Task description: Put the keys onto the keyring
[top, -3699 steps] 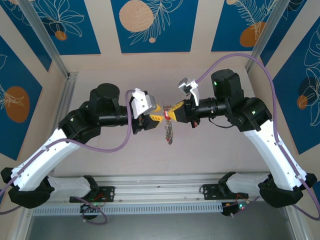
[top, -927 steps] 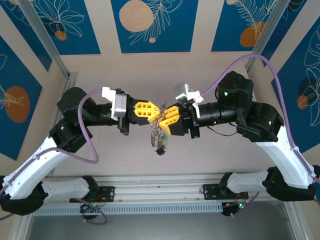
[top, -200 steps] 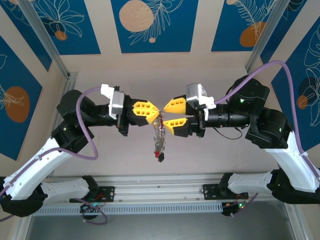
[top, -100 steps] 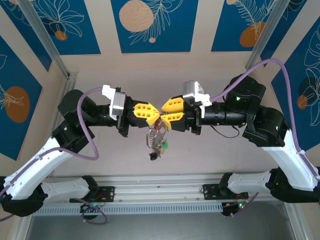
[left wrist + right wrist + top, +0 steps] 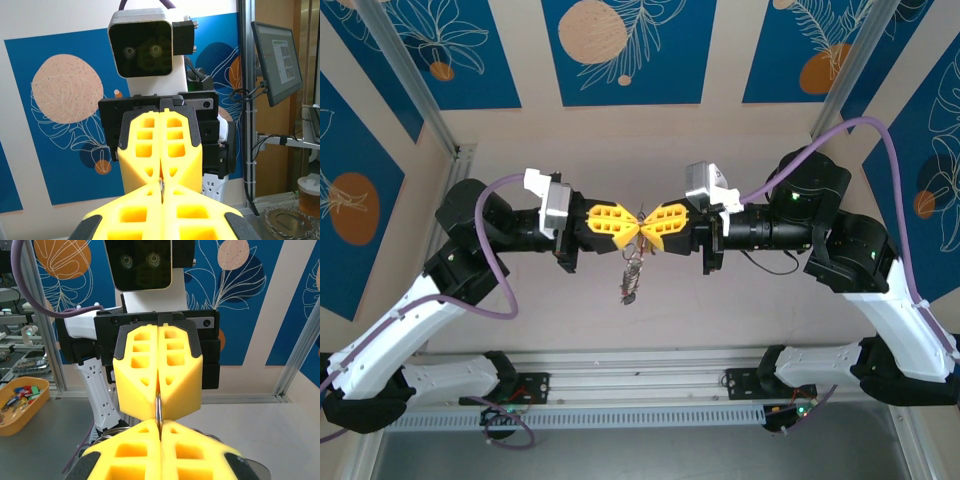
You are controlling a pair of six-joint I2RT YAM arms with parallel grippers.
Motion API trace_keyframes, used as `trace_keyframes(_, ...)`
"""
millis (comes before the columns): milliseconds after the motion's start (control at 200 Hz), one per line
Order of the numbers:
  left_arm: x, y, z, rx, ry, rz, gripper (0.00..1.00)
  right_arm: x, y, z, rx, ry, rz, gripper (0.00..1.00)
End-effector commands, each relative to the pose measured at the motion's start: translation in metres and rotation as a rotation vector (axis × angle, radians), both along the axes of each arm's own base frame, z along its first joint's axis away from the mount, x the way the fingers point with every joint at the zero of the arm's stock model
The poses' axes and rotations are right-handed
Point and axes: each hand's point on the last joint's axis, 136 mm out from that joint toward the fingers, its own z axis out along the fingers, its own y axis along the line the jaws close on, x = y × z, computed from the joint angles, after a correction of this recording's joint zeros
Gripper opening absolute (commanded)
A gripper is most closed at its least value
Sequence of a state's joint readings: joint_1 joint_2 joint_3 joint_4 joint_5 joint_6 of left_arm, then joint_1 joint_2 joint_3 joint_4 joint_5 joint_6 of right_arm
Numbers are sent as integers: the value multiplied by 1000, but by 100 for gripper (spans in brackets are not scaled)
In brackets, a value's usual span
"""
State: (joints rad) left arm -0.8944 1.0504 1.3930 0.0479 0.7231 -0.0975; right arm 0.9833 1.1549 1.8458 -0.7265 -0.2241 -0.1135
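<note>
My left gripper (image 5: 631,226) and right gripper (image 5: 649,226) meet tip to tip above the table, both with their yellow fingers pressed together. A thin sliver of the grey metal keyring (image 5: 158,409) is pinched edge-on between both pairs of fingertips, and it also shows in the left wrist view as the keyring (image 5: 161,186). A bunch of small silvery keys (image 5: 632,280) dangles below the meeting point. Their coloured heads are too small to tell apart. Most of the ring is hidden by the fingers.
An orange tray (image 5: 22,396) with several coloured keys sits off to the left in the right wrist view. The aluminium rail (image 5: 640,402) with both arm bases runs along the near edge. A corner post (image 5: 420,85) stands at the back left.
The right gripper has gone from open to shut on the ring opposite the left gripper. The hanging keys have swung and now sit higher and closer to the fingertips.
</note>
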Motion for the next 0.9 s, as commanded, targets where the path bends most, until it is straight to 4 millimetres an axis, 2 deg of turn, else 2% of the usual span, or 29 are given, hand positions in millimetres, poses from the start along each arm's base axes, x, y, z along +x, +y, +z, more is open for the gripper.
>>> trace_keyframes(0,-2,8,11,-1,-29,43,7,0,-11,6,-5,-35,-31,0)
trace_keyframes(105,7,17,10,56,-35,143,32,5,-16,1,-48,-42,-71,0)
trace_keyframes(190,14,25,5,141,-28,226,41,10,-19,-3,-92,-46,-105,0)
trace_keyframes(285,22,31,-2,260,-11,288,44,15,-21,-8,-138,-47,-128,0)
trace_keyframes(460,31,26,-29,487,64,296,44,18,-19,-14,-207,-46,-140,0)
trace_keyframes(705,36,15,-51,572,64,275,46,26,-6,-35,-339,-55,-163,0)
trace_keyframes(895,41,7,-66,616,52,264,47,25,0,-43,-386,-33,-141,0)
